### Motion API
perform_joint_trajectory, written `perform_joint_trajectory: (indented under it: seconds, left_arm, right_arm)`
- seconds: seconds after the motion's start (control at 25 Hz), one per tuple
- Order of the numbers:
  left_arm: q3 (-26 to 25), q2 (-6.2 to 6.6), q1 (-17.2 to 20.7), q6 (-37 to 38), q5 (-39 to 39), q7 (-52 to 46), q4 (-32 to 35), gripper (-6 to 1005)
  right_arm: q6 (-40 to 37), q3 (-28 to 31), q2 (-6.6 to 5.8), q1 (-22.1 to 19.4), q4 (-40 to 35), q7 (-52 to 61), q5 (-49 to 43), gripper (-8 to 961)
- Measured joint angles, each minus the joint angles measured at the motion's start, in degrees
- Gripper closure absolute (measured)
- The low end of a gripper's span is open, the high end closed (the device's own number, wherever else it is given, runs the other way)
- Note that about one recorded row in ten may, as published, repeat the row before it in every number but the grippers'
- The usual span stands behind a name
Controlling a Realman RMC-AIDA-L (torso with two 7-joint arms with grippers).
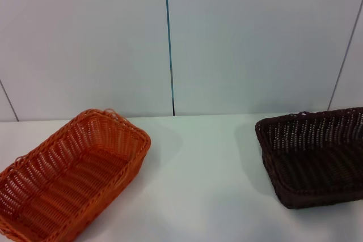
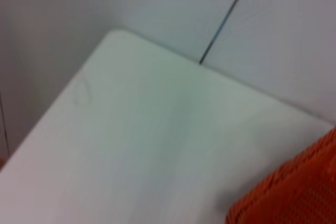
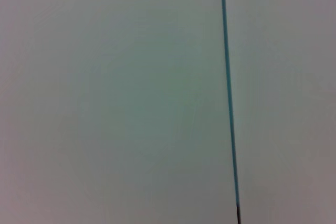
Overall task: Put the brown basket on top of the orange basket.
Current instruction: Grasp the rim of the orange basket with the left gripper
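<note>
We see the orange basket (image 1: 71, 177) near the table's (image 1: 198, 185) front-left corner and the brown basket (image 1: 315, 157) at its right edge, well apart, both empty and upright. No gripper shows in any view, so we cannot tell if either claw is spread or pressed together. Risks as we judge them: thin braided rim slipping from a pinch, brown basket tilting when lifted, or landing skewed since the orange one sits angled.

Brown basket (image 1: 315, 157) and orange basket (image 1: 68, 177), edge-cropped.
</note>
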Motion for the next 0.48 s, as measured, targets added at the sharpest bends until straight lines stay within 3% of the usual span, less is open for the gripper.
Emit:
perform_joint_trajectory:
  seconds: [0.28,0.32,0.48]
  left_arm:
    - [1.30,0.39,-4.90,0.45,0.71,0.22,8.15,142]
    - [1.54,0.85,-6.61,1.37,0.86,0.42,12.09,142]
    - [2.79,1.86,-8.74,2.47,2.69,0.26,16.88,142]
  right_arm:
    - [-0.43,0.19,0.00,0.82,-1.24,0.00,-0.07,22]
    - [-0.46,0.23,0.00,0.94,-1.42,0.00,-0.07,22]
    - [-0.50,0.41,0.00,1.05,-1.72,0.00,-0.07,23]
